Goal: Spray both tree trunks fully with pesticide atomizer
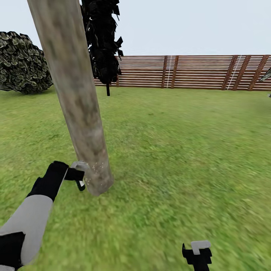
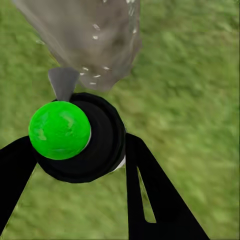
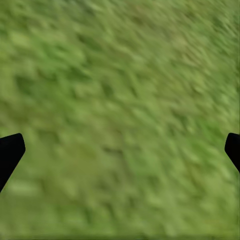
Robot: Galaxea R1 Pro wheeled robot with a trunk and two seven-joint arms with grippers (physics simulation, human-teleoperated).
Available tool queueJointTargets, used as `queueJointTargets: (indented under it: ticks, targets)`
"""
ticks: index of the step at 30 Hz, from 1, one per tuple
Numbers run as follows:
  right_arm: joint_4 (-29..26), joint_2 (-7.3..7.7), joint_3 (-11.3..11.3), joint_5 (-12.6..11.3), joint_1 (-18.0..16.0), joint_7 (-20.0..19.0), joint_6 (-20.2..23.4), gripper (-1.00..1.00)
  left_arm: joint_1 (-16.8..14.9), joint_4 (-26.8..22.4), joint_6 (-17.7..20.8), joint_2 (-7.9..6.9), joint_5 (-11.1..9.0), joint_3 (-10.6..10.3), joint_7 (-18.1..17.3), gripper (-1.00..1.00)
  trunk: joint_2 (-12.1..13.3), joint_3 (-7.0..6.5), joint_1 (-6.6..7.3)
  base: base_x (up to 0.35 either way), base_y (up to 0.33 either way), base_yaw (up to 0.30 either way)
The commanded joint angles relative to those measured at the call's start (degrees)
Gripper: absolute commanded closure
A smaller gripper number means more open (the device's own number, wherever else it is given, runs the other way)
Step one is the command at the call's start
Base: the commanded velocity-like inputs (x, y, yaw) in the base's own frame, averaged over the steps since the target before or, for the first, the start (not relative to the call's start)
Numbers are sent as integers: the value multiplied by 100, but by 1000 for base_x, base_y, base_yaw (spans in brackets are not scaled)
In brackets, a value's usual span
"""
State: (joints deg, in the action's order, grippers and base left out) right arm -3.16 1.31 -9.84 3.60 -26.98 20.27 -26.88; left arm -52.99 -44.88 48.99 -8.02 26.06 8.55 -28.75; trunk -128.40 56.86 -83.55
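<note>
Here the left gripper (image 1: 77,175) is clenched on the pesticide atomizer (image 2: 82,137), a round dark body with a bright green cap (image 2: 59,130) and a grey nozzle (image 2: 63,81). In the head view it sits at about eight o'clock, just beside the foot of the tree trunk (image 1: 75,94), with the nozzle aimed at the bark. White specks of pesticide (image 1: 94,171) dot the base of the trunk; higher up the bark looks bare, though the render is too soft to be sure.

The atomizer seems light, rigid and smooth-sided, so it could twist in the grip; the black fingers (image 2: 150,195) flanking its widest part look like the right hold.

The right gripper (image 1: 197,253) hangs at about five o'clock over the lawn (image 1: 180,143), spread wide and empty. The fence (image 1: 180,71) runs across at one o'clock.
</note>
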Motion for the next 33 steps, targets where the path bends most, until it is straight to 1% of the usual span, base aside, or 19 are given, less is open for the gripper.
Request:
queueJointTargets:
  ticks: [1,2,3,5,6,11,13,24,33]
  targets:
    - [0,0,0,0,0,1,1,-100,-31,-1,5,-45,-11,4,-2,100,0,0,0,0,0,0]
    - [0,1,0,0,0,1,-1,-100,-73,-24,152,-258,-19,18,-8,100,0,0,0,0,0,0]
    - [0,1,0,0,0,0,1,-100,-79,-31,261,-354,-29,16,-12,100,0,0,0,0,0,0]
    - [0,1,0,0,0,0,-1,-100,-57,-48,339,-445,-36,10,-16,100,0,0,0,0,0,0]
    - [0,1,0,0,0,1,-1,-100,-38,-54,352,-460,-37,4,-16,100,0,0,0,0,0,0]
    - [0,-6,0,0,0,3,-1,-100,22,-64,336,-423,-17,-24,-10,100,0,0,0,0,0,0]
    - [0,-8,0,0,0,3,0,-100,25,-65,325,-413,-16,-12,1,100,0,0,0,40,-159,0]
    - [-1,-5,0,0,0,3,-1,-100,26,-64,313,-411,-6,-3,30,100,0,0,0,90,-259,0]
    - [-1,-8,0,0,0,3,-1,-100,24,-65,327,-414,3,-12,36,100,0,0,0,13,-273,0]
